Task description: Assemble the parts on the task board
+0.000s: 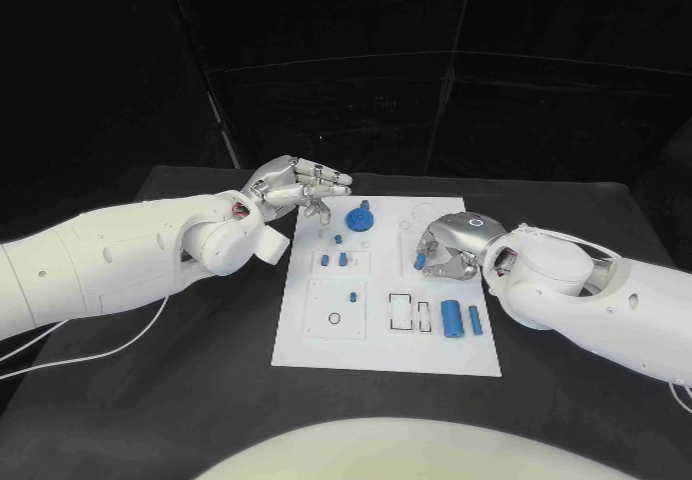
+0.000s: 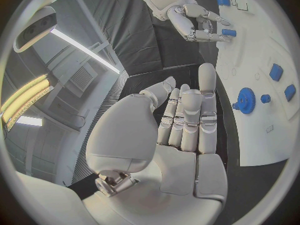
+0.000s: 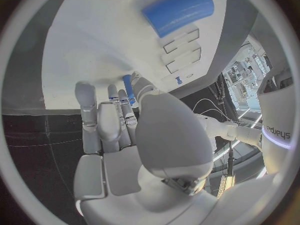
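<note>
Your task board point(image 1: 325, 345) lies flat in the middle of the black table point(image 1: 577, 200), and the blue parts are scattered over it: a gear point(image 1: 359, 216) at the far end, small pegs near the centre, two cylinders point(image 1: 459, 318) toward the near right. Your right hand point(image 1: 450, 248) sits over the board's right edge with its fingers part open around a slim blue peg point(image 1: 421, 261), not yet holding it; the right wrist view shows that peg point(image 3: 127, 85) running up between the fingers. Your left hand point(image 1: 293, 185) hovers at the board's far left corner, fingers extended close together and holding nothing. These parts look like hard, smooth plastic, light and stiff, so you should expect them to slip or roll rather than bend; take the pegs and cylinders across their round sides near the middle, and the gear by its toothed rim or its raised hub. The board itself looks rigid and may slide if pushed sideways. The only legible writing is a word on the robot's own body; the board and parts carry none that you can read.
</note>
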You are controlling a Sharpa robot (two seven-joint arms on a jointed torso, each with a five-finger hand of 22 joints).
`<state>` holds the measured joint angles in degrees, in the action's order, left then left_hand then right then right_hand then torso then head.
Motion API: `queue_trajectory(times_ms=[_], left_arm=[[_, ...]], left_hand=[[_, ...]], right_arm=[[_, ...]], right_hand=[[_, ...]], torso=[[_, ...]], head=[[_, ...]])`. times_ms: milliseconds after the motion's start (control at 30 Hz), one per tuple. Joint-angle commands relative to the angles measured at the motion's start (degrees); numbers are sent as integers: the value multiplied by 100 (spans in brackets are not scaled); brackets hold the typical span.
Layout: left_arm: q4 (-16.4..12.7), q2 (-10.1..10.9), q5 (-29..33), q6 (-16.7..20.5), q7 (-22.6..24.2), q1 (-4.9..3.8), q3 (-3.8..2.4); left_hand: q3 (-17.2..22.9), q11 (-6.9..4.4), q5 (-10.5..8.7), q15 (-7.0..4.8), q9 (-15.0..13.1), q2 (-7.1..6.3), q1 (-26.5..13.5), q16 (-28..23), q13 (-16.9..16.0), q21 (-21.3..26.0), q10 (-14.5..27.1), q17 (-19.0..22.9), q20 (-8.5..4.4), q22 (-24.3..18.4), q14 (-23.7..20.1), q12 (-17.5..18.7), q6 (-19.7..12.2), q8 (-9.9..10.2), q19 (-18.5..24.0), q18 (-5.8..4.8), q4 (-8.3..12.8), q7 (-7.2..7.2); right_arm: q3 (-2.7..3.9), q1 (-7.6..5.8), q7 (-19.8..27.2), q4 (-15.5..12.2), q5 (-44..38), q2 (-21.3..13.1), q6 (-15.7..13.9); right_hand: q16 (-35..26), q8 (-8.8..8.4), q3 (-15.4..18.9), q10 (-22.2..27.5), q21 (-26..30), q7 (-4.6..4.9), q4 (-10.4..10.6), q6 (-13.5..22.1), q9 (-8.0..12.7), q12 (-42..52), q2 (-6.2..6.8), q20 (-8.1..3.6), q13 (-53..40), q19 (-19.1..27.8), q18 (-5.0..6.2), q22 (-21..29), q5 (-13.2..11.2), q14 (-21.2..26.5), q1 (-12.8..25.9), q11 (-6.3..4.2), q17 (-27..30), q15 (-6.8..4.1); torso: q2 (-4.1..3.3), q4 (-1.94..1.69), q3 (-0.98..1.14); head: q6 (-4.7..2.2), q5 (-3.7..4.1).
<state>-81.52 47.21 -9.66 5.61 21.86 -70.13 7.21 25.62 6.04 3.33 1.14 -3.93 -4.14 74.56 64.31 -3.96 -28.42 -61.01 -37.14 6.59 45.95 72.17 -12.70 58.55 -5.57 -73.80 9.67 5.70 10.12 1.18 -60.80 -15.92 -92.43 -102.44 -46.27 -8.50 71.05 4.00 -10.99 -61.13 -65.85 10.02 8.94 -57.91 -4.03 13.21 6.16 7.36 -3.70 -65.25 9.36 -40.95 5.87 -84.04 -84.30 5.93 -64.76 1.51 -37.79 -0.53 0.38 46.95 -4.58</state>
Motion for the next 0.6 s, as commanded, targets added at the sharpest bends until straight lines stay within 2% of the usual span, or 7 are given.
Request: queue_trajectory(times_ms=[33, 367, 600], left_arm=[[-2, 0, 26, -55, 41, -5, -4], [-4, 3, 26, -57, 34, -5, -4], [-5, 2, 26, -68, 20, -5, -4]], left_hand=[[-28, 19, 15, -2, 0, -9, -55, -1, 4, 29, -2, -1, -3, -7, -41, -30, 18, -21, 33, 73, 4, 8], [-28, 19, 15, -2, 0, -9, -55, -1, 4, 29, -2, -1, -3, -7, -41, -30, 18, -21, 33, 73, 4, 8], [-34, 16, 15, -4, 0, 2, -48, 2, 3, 35, -3, 9, -4, -13, -48, -42, 22, -27, 33, 74, 6, 4]], right_arm=[[4, -11, 18, -17, 60, 17, 101], [3, -11, 46, -27, 118, 22, -113], [3, -10, 63, -20, 179, 36, -151]], right_hand=[[35, 20, -41, -57, -34, 9, -6, -53, -5, -36, -54, -20, 7, -42, -67, -11, 12, -150, 14, 7, -11, -48], [61, -28, -46, -67, -49, 28, 28, -21, 16, -116, 5, -26, 12, -58, -74, -31, -34, -155, 28, 20, -24, -44], [95, -21, -97, -134, -72, 18, 50, -56, 13, -137, -33, -27, 4, -81, -80, -71, -43, -163, 3, 9, -54, -48]], torso=[[0, 1, -1], [0, 0, -4], [0, -4, -2]], head=[[7, -9], [18, 0], [20, 2]])
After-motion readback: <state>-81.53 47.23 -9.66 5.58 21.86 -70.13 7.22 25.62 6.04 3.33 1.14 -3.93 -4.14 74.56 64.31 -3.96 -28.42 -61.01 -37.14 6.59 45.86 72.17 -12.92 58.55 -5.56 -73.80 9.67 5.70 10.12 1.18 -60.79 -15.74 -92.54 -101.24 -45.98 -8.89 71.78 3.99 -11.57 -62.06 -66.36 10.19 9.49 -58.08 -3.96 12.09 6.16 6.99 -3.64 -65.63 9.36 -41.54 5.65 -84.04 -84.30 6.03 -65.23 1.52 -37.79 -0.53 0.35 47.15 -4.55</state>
